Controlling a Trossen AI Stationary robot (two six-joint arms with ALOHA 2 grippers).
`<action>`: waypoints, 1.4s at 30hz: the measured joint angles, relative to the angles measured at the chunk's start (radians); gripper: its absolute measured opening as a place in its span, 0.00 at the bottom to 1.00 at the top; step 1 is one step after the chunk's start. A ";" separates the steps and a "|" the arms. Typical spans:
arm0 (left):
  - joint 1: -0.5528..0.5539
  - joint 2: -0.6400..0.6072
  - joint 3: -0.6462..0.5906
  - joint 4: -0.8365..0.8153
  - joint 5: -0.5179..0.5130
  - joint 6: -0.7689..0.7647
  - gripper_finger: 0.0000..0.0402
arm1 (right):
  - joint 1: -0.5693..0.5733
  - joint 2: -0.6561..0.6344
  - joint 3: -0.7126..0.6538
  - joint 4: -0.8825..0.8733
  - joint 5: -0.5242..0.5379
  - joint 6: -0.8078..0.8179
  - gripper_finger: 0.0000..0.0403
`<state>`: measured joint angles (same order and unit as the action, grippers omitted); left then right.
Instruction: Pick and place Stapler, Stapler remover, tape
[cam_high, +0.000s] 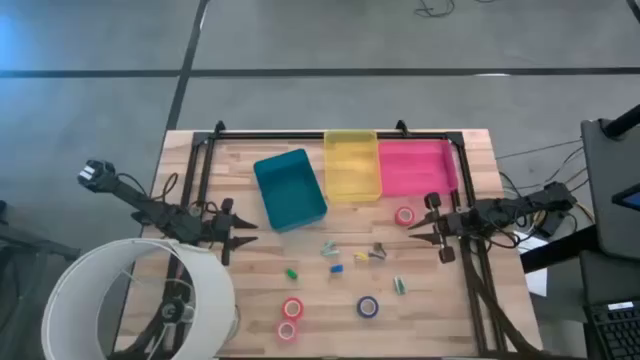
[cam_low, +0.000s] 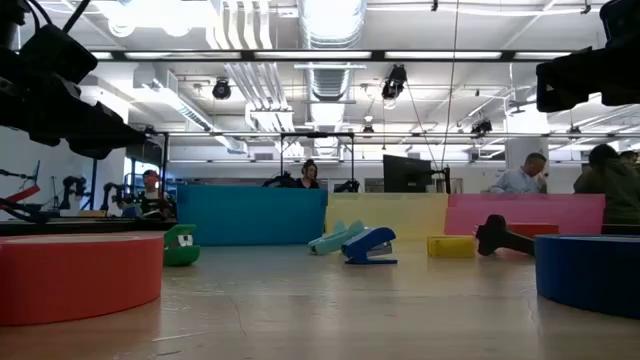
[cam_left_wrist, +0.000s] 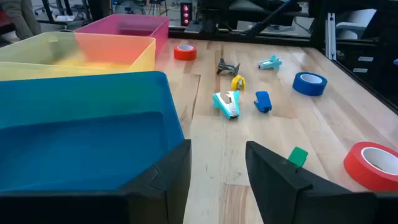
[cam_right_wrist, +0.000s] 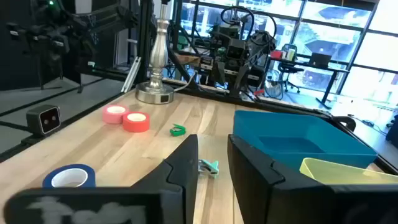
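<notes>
Small staplers lie mid-table: a teal-and-white one (cam_left_wrist: 227, 104), a blue one (cam_left_wrist: 262, 101) and a yellow one (cam_left_wrist: 237, 82). The dark stapler remover (cam_left_wrist: 227, 66) lies just beyond them. One red tape roll (cam_high: 404, 215) lies flat by the pink bin. Two more (cam_high: 291, 308) (cam_high: 288, 329) and a blue roll (cam_high: 368, 307) lie near the front edge. My left gripper (cam_high: 240, 237) hovers at the left beside the teal bin, open and empty. My right gripper (cam_high: 418, 231) hovers at the right, near the red roll, its fingers (cam_right_wrist: 186, 168) a narrow gap apart, holding nothing.
Teal (cam_high: 290, 188), yellow (cam_high: 352, 165) and pink (cam_high: 415, 165) bins stand in a row at the far side. A white lampshade (cam_high: 140, 300) covers the near left corner. A green piece (cam_high: 292, 272) and a teal piece (cam_high: 399, 286) lie among the items. People sit in the room beyond.
</notes>
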<state>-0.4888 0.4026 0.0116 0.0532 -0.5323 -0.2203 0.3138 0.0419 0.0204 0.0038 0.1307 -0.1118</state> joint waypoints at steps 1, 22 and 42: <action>0.000 0.000 0.000 0.000 0.000 0.000 0.39 | 0.000 0.000 0.000 0.000 0.000 0.000 0.19; 0.000 0.000 0.000 0.000 0.000 0.000 0.39 | 0.000 0.000 0.000 0.000 0.000 0.000 0.22; 0.000 0.000 0.000 0.000 0.000 0.000 0.39 | 0.000 0.000 0.000 0.000 0.000 0.000 0.19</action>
<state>-0.4885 0.4023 0.0120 0.0532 -0.5323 -0.2203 0.3138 0.0419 0.0204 0.0038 0.1307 -0.1116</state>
